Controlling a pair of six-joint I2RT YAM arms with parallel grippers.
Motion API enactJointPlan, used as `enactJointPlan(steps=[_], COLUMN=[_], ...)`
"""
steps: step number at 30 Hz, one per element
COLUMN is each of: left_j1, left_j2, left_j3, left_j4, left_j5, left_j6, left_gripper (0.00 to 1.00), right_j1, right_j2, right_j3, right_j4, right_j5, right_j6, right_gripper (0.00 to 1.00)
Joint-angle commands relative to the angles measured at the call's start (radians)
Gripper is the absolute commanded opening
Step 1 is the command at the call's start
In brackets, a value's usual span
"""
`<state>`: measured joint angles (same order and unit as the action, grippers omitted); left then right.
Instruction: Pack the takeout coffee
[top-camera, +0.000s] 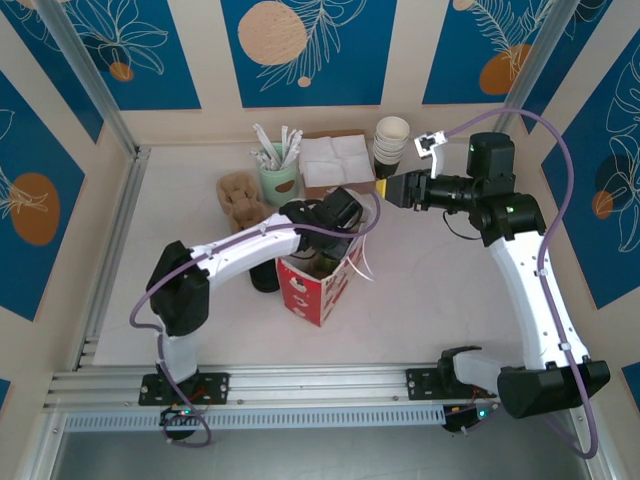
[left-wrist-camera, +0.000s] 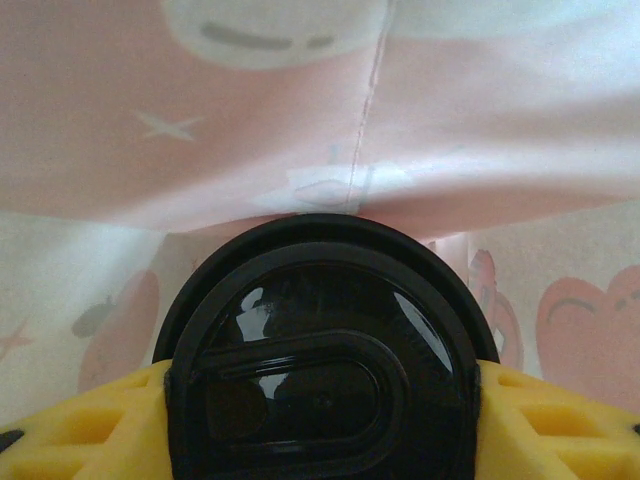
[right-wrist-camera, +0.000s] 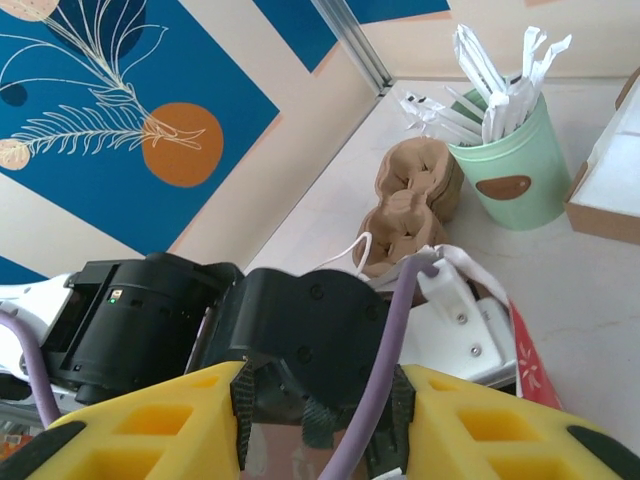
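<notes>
Where the left arm bends in over the middle of the bench (top-camera: 430, 290), the left claw (left-wrist-camera: 320, 400) reaches down into the open top of a red-and-white paper bag (top-camera: 318, 292). Seen from that wrist, its yellow fingers (left-wrist-camera: 80, 430) press against both sides of the takeout coffee (left-wrist-camera: 320, 320), so the claw is closed on it. The glossy black lid faces the camera, and the bag's pale pink printed lining rises right behind it. The coffee is thus inside the bag, its cup hidden under the lid.

Behind the bag, toward the back wall, a brown cardboard cup carrier (top-camera: 240, 197) lies just beside a green pot (top-camera: 278, 180) stuffed with white wrapped sticks. Right of the pot sits a shallow cardboard box of white napkins (top-camera: 337, 160), and beside that a stack of cream paper cups (top-camera: 392, 145).

Near that stack the right claw (top-camera: 400, 190) hangs above the bench, pointing left at the left arm's wrist. From its own camera its two yellow fingers stand apart with nothing gripped between them. The claw is moderately wide, with the left arm's black wrist and purple cable beyond the gap.
</notes>
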<state>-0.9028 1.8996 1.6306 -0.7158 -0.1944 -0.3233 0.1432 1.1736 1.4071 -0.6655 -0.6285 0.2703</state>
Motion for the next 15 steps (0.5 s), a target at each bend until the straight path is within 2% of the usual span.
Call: enactJointPlan(steps=[1, 8, 15], left_j1=[0.016, 0.022, 0.023], left_j2=[0.075, 0.135, 0.135], left_j3=[0.014, 0.056, 0.023], left_j4=[-0.086, -0.094, -0.053], left_j5=[0.051, 0.066, 0.084], left_j6=[0.005, 0.024, 0.042], left_gripper=[0.56, 0.56, 0.56], right_j1=[-0.004, -0.004, -0.004], right_j2=[-0.028, -0.048, -0.086], right_j3=[-0.029, -0.063, -0.116], right_j4=[-0.019, -0.006, -0.031], right_j5=[0.001, 0.041, 0.223], right_j6=[0.025, 0.072, 0.226], right_gripper=[0.44, 0.44, 0.43])
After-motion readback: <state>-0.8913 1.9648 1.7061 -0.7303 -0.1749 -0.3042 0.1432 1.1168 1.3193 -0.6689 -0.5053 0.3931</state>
